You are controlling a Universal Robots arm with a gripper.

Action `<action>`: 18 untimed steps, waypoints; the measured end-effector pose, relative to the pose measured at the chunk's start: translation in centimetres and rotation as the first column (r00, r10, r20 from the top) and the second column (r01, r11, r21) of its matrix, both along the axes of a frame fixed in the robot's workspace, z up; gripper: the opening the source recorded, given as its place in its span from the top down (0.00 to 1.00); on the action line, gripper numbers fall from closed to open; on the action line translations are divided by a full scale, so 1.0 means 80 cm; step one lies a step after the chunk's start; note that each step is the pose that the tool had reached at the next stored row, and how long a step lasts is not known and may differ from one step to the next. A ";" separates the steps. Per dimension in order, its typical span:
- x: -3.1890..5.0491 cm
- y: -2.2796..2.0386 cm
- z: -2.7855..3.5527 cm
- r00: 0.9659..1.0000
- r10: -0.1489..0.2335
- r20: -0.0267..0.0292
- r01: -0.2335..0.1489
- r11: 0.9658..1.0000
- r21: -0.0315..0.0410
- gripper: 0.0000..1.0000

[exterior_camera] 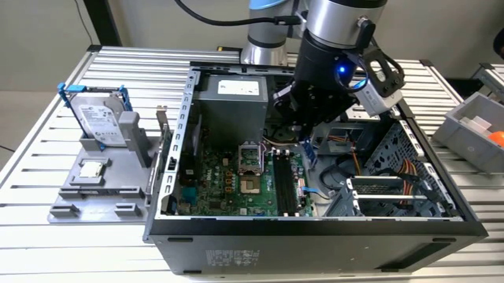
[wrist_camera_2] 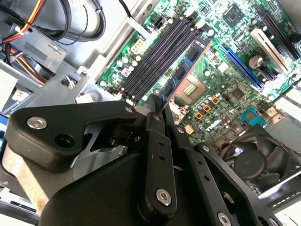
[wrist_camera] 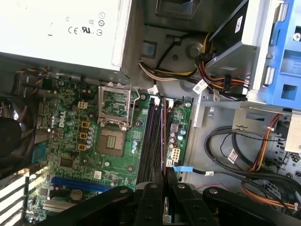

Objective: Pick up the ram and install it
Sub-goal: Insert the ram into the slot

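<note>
Surroundings: the open computer case (exterior_camera: 315, 236) lies on a slatted table (exterior_camera: 47, 147), with the arm reaching down into it from above.
Close obstacles: the power supply (wrist_camera: 61, 28) sits beyond the far end of the memory slots (wrist_camera: 150, 136). A metal drive cage (exterior_camera: 393, 177) and bundled cables (wrist_camera: 263, 146) crowd one side, and a black fan (wrist_camera_2: 249, 160) lies just off the board's other side.
Board: the green motherboard (wrist_camera: 70, 132) carries the open processor socket (wrist_camera: 111, 142) right beside the slots.
Claw: the gripper (wrist_camera_2: 159, 106) is clenched on one end of the ram (wrist_camera_2: 186, 70), its fingers (wrist_camera_2: 155, 141) pressed to both faces.
Ram position: inside the case, over the bank of slots (which slot cannot be told, but it is not seated).
Ram axis: it hangs down, with its long axis roughly upright, and reaches from the fingertips toward the board. In the first wrist view it shows edge-on as a thin line (wrist_camera: 163, 136).
Case contents: motherboard, power supply, drive cage, cables and fan.
Fixture: on the exterior view's left, a gray holder (exterior_camera: 94, 188) carries a hard drive (exterior_camera: 98, 121) in a blue frame and a small square chip (exterior_camera: 92, 170).
Bin: on the exterior view's right, a gray bin (exterior_camera: 473, 121) holds something orange (exterior_camera: 496, 137).
</note>
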State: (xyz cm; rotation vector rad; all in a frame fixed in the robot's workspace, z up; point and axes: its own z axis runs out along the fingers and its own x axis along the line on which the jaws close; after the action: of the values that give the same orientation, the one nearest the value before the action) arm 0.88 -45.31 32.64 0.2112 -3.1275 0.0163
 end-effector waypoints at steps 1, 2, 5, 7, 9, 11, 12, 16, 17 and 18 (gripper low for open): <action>0.001 0.0001 -0.0002 1.000 0.000 0.000 0.000 1.000 0.000 1.00; 0.001 0.0001 -0.0003 1.000 0.000 0.000 0.000 1.000 0.000 1.00; 0.001 0.0001 -0.0006 1.000 0.000 0.000 0.000 1.000 0.000 1.00; 0.002 0.0001 -0.0010 1.000 0.000 0.000 0.000 1.000 0.000 1.00; 0.002 0.0001 -0.0010 1.000 0.000 0.000 0.000 1.000 0.000 1.00; 0.002 0.0001 -0.0010 1.000 0.000 0.000 0.000 1.000 0.000 1.00; 0.002 0.0001 -0.0010 1.000 0.000 0.000 0.000 1.000 0.000 1.00; 0.002 0.0001 -0.0010 1.000 0.000 0.001 0.000 1.000 0.000 1.00; 0.002 0.0001 -0.0010 1.000 0.000 0.001 0.000 1.000 0.000 1.00; 0.002 0.0002 -0.0011 1.000 -0.001 0.001 0.001 1.000 0.000 1.00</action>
State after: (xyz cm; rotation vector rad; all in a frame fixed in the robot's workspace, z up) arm 1.03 -45.30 32.55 0.2093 -3.1284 0.0163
